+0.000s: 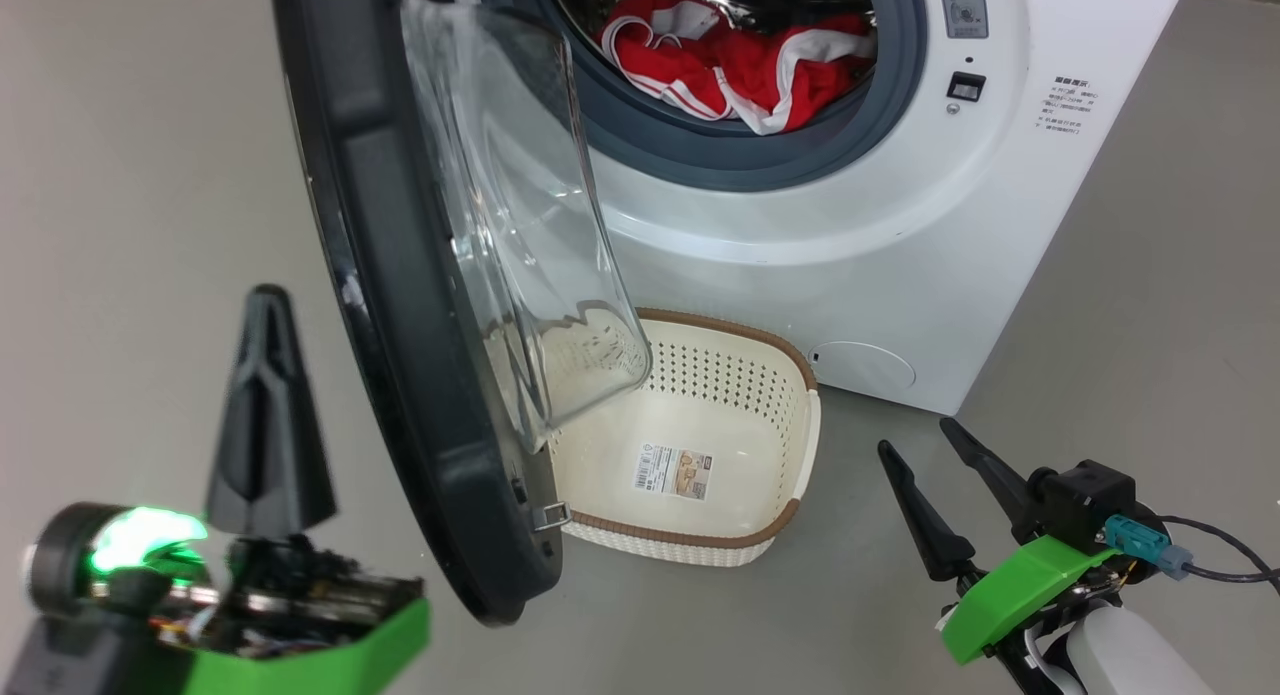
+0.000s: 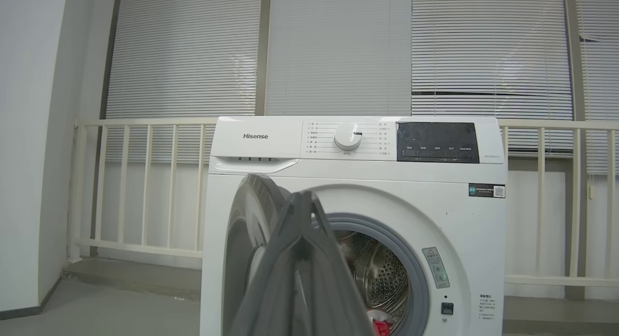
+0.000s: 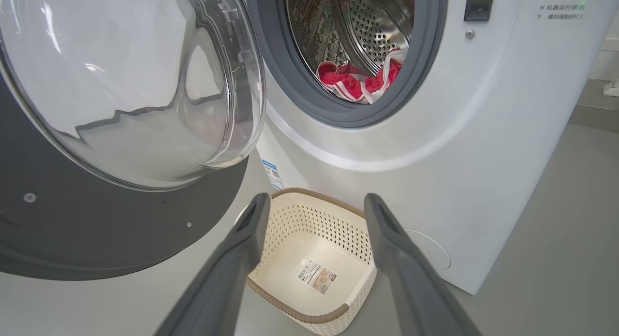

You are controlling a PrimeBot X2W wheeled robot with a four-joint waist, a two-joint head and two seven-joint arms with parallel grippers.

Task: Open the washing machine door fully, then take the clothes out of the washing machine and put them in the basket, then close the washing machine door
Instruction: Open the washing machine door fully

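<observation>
Counted one washing machine [image 1: 900, 255], a front-loader, with one washing machine door [image 1: 400, 325]. One basket [image 1: 742, 328] was noted, with one paper label [image 1: 672, 472] on its bottom. Clothes [image 1: 760, 75]: one red-and-white bundle; could not tell whether it was a single piece. There were two grippers, the left gripper [image 1: 268, 305] and the right gripper [image 1: 915, 435], with two dark fingers [image 3: 411, 258] each. The machine front carried one round white flap [image 1: 862, 367], one blue sticker [image 3: 273, 172], one control dial [image 2: 347, 136] and one black display panel [image 2: 437, 141].

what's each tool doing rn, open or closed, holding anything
Left tool: closed, fingers together, holding nothing.
Right tool: open, holding nothing.
</observation>
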